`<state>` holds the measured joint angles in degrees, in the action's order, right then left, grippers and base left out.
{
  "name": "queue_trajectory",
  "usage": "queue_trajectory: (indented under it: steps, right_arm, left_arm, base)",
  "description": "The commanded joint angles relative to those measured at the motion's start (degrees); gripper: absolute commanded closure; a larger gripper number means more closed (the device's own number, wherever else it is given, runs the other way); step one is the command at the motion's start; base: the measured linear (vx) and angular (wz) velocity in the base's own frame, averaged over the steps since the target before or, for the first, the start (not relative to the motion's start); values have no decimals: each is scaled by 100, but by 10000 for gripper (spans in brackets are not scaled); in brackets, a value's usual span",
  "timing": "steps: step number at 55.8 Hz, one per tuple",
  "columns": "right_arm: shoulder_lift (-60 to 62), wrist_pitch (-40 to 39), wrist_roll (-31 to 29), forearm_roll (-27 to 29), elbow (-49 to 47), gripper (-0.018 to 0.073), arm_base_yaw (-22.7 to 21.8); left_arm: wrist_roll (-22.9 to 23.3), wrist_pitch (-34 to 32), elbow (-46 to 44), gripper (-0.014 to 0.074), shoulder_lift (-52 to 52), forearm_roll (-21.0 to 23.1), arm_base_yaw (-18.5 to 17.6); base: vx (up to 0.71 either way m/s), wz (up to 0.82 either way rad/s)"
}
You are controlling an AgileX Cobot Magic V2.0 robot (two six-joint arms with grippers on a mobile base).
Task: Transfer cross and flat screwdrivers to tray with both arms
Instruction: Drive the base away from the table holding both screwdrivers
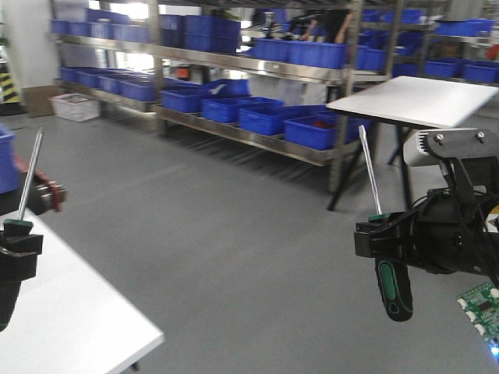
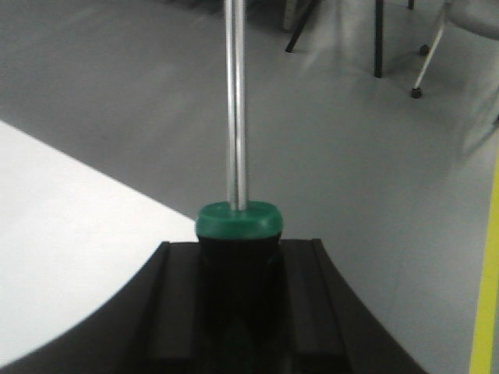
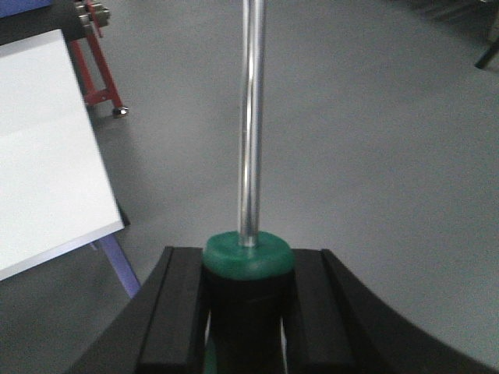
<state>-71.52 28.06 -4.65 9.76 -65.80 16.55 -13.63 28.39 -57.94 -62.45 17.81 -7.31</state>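
Observation:
My left gripper (image 1: pixel 17 248) is shut on one screwdriver (image 1: pixel 27 187) by its black handle, silver shaft pointing up, at the left edge of the front view. In the left wrist view the green collar (image 2: pixel 238 220) sits between the fingers (image 2: pixel 168 304). My right gripper (image 1: pixel 382 241) is shut on the other screwdriver (image 1: pixel 394 290), shaft up, handle hanging below, at the right. In the right wrist view its green collar (image 3: pixel 248 253) is clamped between the fingers (image 3: pixel 175 312). The grey metal tray is out of view.
A white table (image 1: pixel 70 319) lies under my left arm, its corner at bottom left. Another white table (image 1: pixel 421 101) stands at right back. Metal shelving with blue bins (image 1: pixel 273 117) lines the back. A red-legged stand (image 3: pixel 97 54) and grey floor (image 1: pixel 234 226) lie between.

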Motion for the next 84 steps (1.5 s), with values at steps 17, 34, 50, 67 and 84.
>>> queue_trajectory:
  steps: [17,34,50,67,84]
  right_arm:
    - [165,-421,-1,2,-217,567,-20]
    - [165,-420,-1,2,-217,567,-20]
    - [165,-420,-1,2,-217,567,-20]
    - [165,-420,-1,2,-217,567,-20]
    - [165,-394,-1,2,-217,567,-20]
  left_arm:
    - [40,-499,-175,599,116,97,-24]
    - [40,-499,-175,599,116,97,-24]
    - [40,-499,-175,599,116,97,-24]
    - [40,-499,-175,599,116,97,-24]
    - [40,-499,-175,599,116,97,-24]
  base:
    - [13,-51]
    - [22,-53]
    - [30,-45]
    - [39,-32]
    - [46,-4]
